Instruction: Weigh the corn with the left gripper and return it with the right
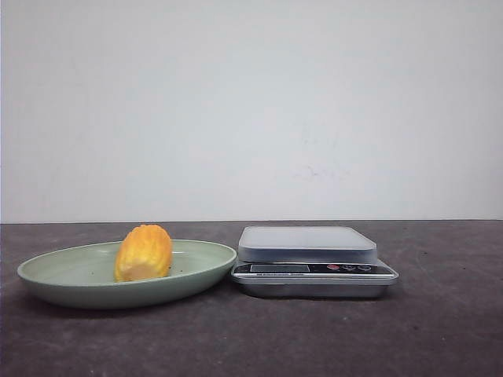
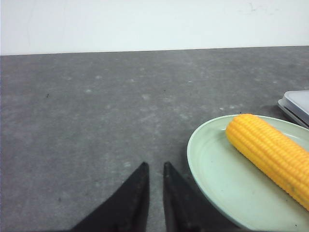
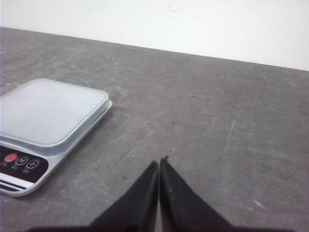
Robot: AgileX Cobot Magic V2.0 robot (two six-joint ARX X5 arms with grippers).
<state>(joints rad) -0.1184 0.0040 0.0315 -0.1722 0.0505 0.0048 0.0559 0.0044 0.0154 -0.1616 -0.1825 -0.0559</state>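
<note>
Dark gray table [image 1: 440, 330] before a plain white wall [image 1: 251, 110].

One corn [image 1: 144, 252], one plate [image 1: 55, 275], one scale [image 1: 314, 259]

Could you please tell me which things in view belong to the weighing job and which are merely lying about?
Belongs to the job:
corn
scale
green plate holding the corn
left gripper
right gripper

Lying about:
nothing else visible
</note>
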